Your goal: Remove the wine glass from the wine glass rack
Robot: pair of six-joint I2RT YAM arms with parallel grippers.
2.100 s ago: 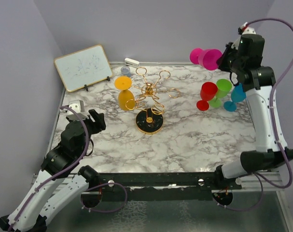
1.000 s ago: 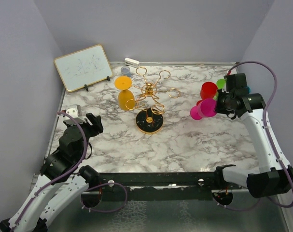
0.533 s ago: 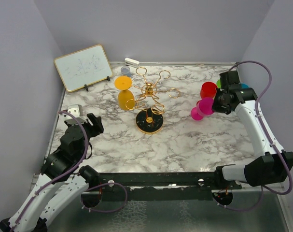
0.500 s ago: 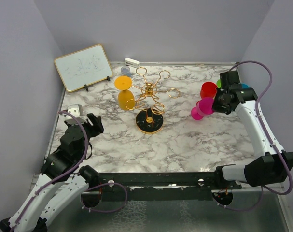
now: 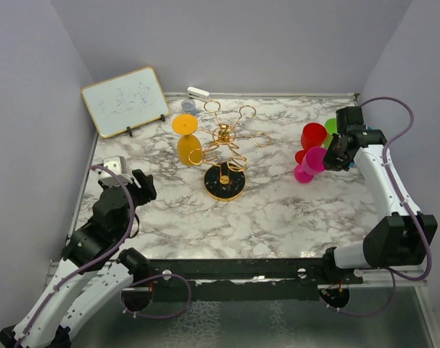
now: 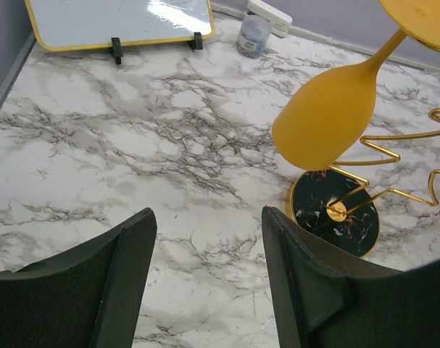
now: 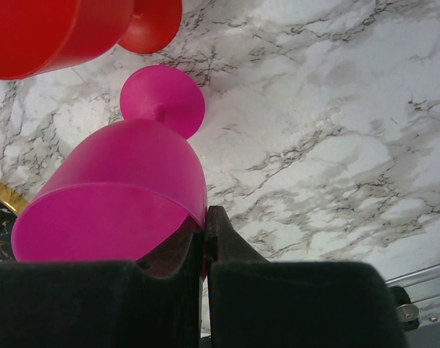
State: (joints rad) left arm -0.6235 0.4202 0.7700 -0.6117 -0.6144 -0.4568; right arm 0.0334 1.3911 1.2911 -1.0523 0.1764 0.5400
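The gold wire wine glass rack [image 5: 225, 141] stands mid-table on its round black base [image 5: 225, 182]. A yellow wine glass [image 5: 186, 138] hangs upside down from a left arm; it also shows in the left wrist view [image 6: 328, 109]. My right gripper [image 5: 328, 156] is shut on the rim of a pink wine glass [image 5: 309, 164], one finger inside the bowl; its foot [image 7: 162, 100] rests on or near the marble next to a red glass [image 7: 60, 29]. My left gripper [image 5: 141, 183] is open and empty at the near left, over bare marble [image 6: 205, 239].
Red [image 5: 312, 135] and green [image 5: 330, 126] wine glasses stand at the right edge by the pink one. A small whiteboard [image 5: 125, 100] leans at the back left. A small jar [image 5: 188, 107] and a white box [image 5: 198, 93] sit at the back wall.
My right arm has brought the pink glass down from high at the back right, swung it upright and lowered it beside the red glass. The left arm has barely moved.
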